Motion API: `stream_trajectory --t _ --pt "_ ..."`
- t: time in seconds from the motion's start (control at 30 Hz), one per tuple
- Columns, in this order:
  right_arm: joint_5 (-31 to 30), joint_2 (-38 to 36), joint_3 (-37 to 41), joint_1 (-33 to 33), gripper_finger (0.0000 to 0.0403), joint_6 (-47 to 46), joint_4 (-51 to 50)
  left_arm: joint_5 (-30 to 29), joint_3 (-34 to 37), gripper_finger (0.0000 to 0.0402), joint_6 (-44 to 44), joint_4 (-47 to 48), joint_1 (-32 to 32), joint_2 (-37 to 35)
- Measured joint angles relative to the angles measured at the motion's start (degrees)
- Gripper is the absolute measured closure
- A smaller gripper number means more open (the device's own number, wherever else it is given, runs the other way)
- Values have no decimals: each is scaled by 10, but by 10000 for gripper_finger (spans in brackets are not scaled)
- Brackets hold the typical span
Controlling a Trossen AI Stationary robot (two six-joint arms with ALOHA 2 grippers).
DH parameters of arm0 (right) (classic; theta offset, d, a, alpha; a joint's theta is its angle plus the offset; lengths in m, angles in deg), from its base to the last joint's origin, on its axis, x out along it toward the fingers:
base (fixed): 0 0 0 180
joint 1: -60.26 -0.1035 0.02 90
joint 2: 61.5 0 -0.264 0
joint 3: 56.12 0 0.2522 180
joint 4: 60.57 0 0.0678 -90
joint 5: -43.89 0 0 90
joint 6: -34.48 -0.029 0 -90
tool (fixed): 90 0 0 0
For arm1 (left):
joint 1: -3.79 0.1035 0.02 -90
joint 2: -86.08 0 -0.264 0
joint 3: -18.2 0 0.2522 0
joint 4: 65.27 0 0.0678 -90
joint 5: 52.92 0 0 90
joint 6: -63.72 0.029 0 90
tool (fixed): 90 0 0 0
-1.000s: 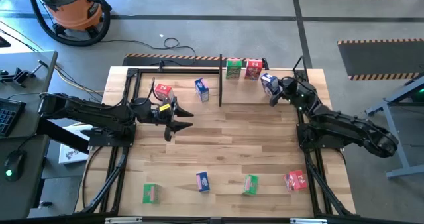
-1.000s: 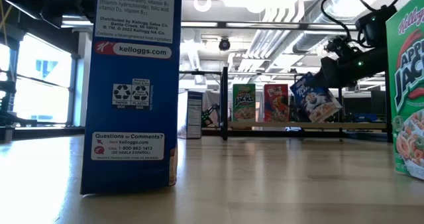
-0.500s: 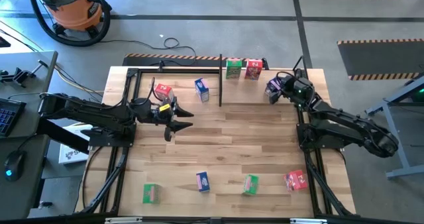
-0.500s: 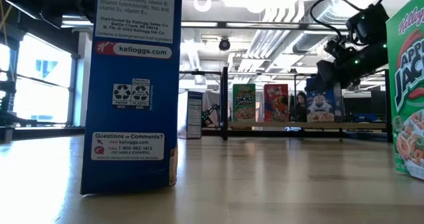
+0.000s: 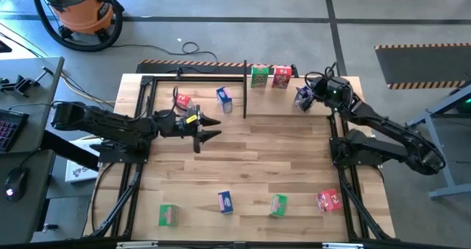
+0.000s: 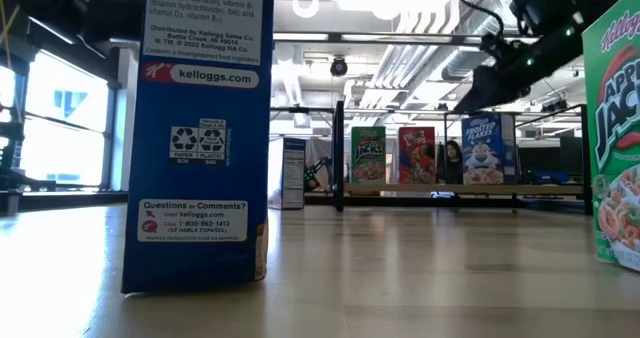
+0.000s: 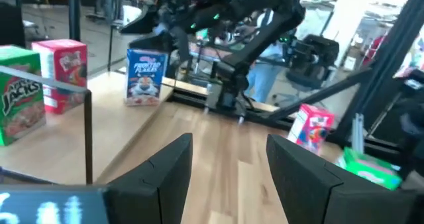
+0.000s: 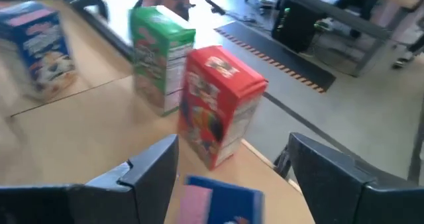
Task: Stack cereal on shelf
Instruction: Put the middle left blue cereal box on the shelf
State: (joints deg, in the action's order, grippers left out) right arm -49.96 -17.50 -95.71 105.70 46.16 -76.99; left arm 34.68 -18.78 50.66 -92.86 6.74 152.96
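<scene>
**Desk:** What step does this catch?

**Caption writer:** The moment after a placement. In the upper right of the overhead frame, the right gripper hangs above a blue cereal box, its fingers spread and holding nothing. The table-level view shows that box standing upright on the shelf, right of centre, beside a red box and a green box.

**Desk:** And the other arm?

**Caption writer:** The left gripper reaches in from the left of the overhead frame, at mid-height and left of centre, fingers apart and empty. A red box and a blue one stand just above it, left of the shelf's divider post.

**Desk:** What's left to do?

**Caption writer:** Four boxes wait along the bottom edge of the overhead frame: green, blue, green and red. By my reading, the right arm must lift clear without knocking the row, then swing down for the nearest one.

**Desk:** What changed over the last second?

**Caption writer:** A second ago the blue box was tilted in the right gripper's grasp; now it stands free and the fingers have let go and risen. The left gripper has also edged rightward.
</scene>
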Motion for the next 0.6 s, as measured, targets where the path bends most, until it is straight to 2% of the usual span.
stream_trajectory --t 0.17,0.33,0.47,0.6 --pt "7 -13 -68 -39 167 -10 -109 -20 -8 218 -59 0 22 68" --pt "-46 -13 -134 -71 242 -52 -223 -24 -48 229 -84 40 35 129" --pt "-78 -13 -158 -104 321 -63 -287 -13 -63 277 -47 37 43 134" --pt "-101 -13 -164 -143 392 -112 -353 -6 -46 356 -24 37 60 101"
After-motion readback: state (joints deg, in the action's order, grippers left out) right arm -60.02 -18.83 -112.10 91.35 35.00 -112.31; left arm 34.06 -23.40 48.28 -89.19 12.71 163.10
